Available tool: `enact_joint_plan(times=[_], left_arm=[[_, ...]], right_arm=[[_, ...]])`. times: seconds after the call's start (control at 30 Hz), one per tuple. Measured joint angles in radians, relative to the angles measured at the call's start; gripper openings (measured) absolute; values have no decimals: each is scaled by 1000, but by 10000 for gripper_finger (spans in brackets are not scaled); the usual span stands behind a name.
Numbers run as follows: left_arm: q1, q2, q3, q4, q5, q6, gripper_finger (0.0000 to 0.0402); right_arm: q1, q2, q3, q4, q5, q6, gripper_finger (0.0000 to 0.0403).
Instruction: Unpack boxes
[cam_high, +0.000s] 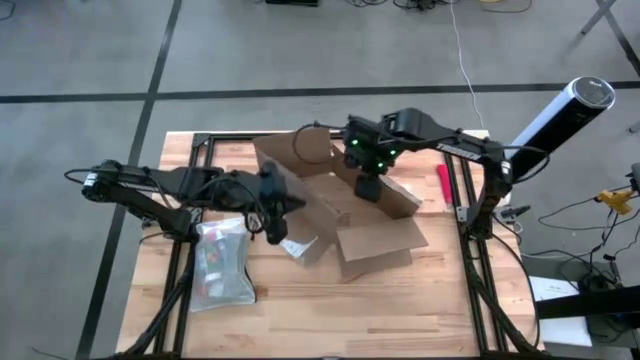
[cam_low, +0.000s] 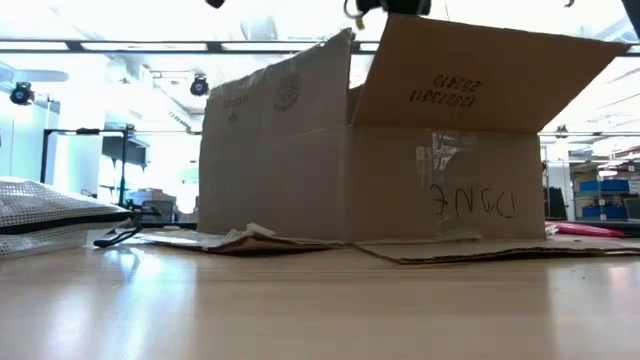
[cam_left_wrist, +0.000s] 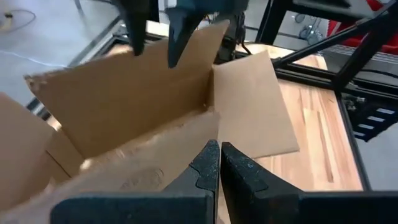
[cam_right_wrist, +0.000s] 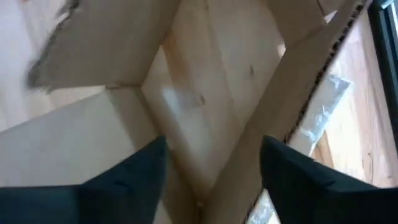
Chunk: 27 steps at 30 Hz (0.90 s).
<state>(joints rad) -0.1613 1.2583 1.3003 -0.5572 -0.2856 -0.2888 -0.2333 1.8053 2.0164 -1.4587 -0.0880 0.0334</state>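
Partly hidden cardboard box (cam_high: 345, 215) interior, right gripper (cam_high: 368, 188) overhead

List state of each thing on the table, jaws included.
cardboard box: open, flaps folded out, upright on the table
zip pouch: lying flat beside the box, untouched
red knife: lying at the table edge, untouched
left gripper: jaws shut, at the box's side wall
right gripper: jaws open, over the open box, holding nothing
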Motion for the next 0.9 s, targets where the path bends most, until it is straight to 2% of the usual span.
enact_joint_plan(times=[0.13,0.23,0.4,0.6,0.73,0.9], left_arm=[[-21,0,-4,-1,-2,-39,0],[-30,0,-4,-1,-6,-57,0],[-42,0,-5,-1,-12,-65,0],[-42,0,-5,-5,-14,-63,0],[-42,0,-5,-12,-15,-55,0],[-42,0,-6,-13,-15,-50,0]], right_arm=[[-21,48,-23,34,109,-7,291],[-47,88,-28,23,160,-15,303],[-82,98,-19,23,160,-7,285],[-86,39,72,26,182,4,264],[-103,14,94,19,247,-7,262],[-152,24,71,-14,246,-27,269]])
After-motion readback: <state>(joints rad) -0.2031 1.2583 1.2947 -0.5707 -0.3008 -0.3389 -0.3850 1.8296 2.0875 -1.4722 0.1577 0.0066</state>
